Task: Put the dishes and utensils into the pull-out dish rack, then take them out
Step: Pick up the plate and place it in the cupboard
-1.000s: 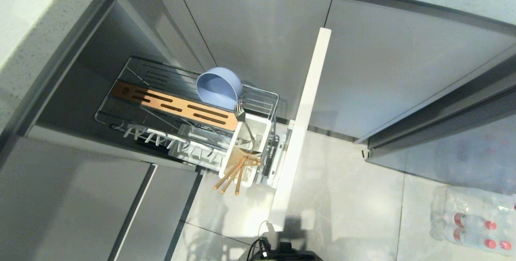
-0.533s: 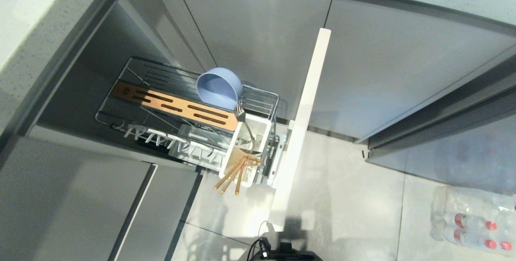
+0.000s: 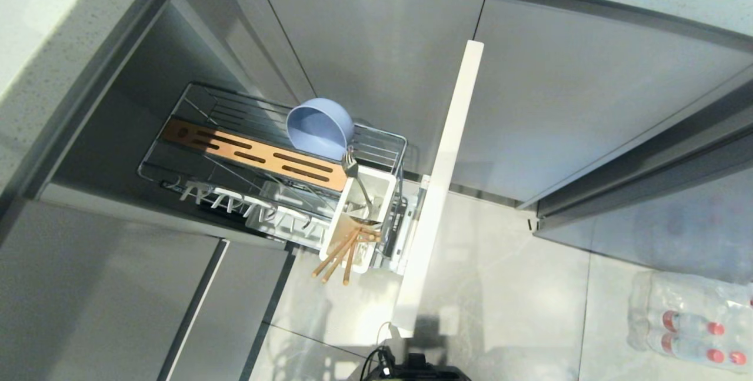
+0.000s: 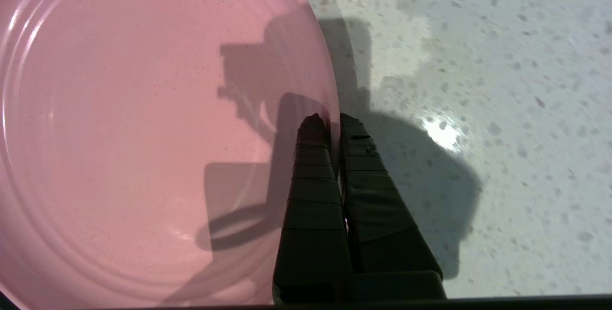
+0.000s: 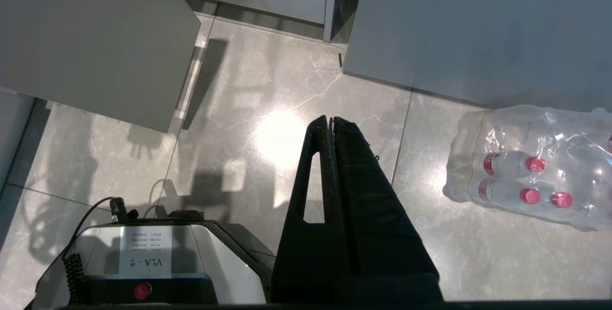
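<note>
The pull-out dish rack (image 3: 176,137) stands drawn out of the cabinet, and neither arm shows in the head view. A blue bowl (image 3: 319,127) leans on edge against the rack's wooden strip (image 3: 253,154). The white utensil cup (image 3: 367,184) holds a fork (image 3: 356,178) and wooden chopsticks (image 3: 340,258). In the left wrist view my left gripper (image 4: 333,119) is shut on the rim of the pink plate (image 4: 143,133), which lies on a speckled countertop (image 4: 478,61). One finger is over the plate, the other outside its edge. My right gripper (image 5: 330,119) hangs shut and empty above the floor.
The rack's narrow pale front (image 3: 441,181) juts out over the grey floor tiles. A shrink-wrapped pack of water bottles (image 3: 688,322) lies on the floor at the right. My own base (image 5: 158,262) sits below the right gripper. Grey cabinet doors flank the opening.
</note>
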